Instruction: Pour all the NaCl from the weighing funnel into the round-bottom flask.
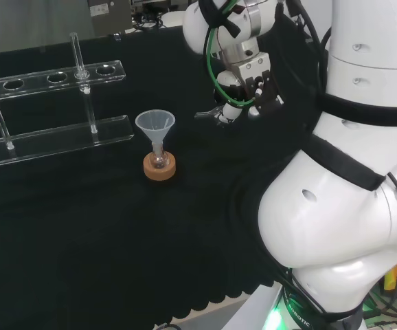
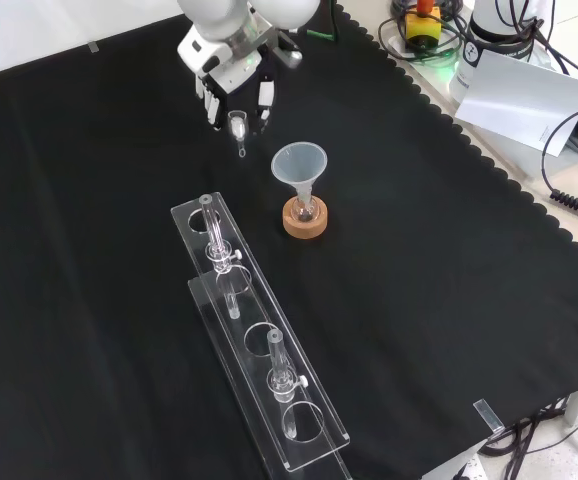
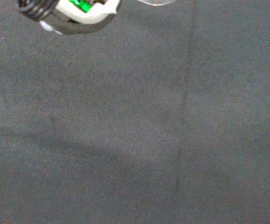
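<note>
The acrylic tube rack (image 2: 259, 385) is lying nearest; at its one o'clock, the hand (image 2: 231, 75) is pinching the light, fragile glass weighing funnel (image 2: 238, 126) by its body, beside the funnel-topped round-bottom flask (image 2: 305, 208).

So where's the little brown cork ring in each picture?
Head view: the cork ring sits left of middle, under the clear funnel.
Front view: it sits just right of middle, above the clear rack.
Wrist view: plain black cloth; no ring to see.
Shared landmark: the funnel standing in the flask on the ring.
</note>
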